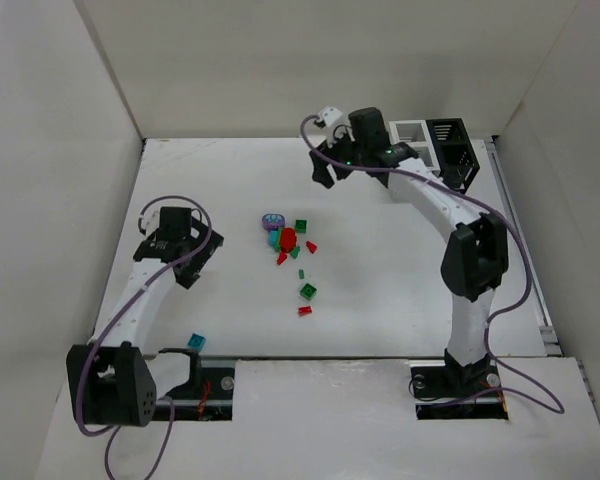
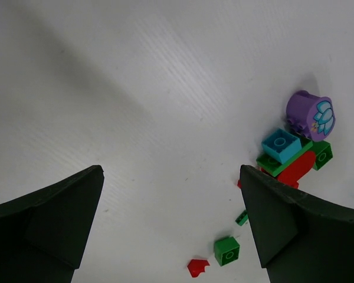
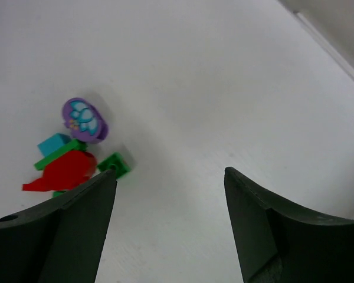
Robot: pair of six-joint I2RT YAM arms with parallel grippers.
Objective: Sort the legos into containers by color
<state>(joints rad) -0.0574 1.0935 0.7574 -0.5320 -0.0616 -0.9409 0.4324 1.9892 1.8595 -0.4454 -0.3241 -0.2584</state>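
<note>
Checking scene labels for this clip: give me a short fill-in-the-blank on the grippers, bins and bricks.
1. The left gripper and right gripper are both ___ and empty.
2. The white bin adjoins a second bin coloured ___.
3. The lone brick lying apart from the others is ___.
4. Beside the purple piece, a teal brick rests on a ___ plate.
Missing words: open; black; teal; green.

- White table carries everything.
- Purple lotus-printed round piece: a teal, green and red brick heap touches its near side.
- Green brick and red piece: nearer still.
- Lone teal brick: well apart, near-left.
- White bin joined to black bin: far right.
</note>
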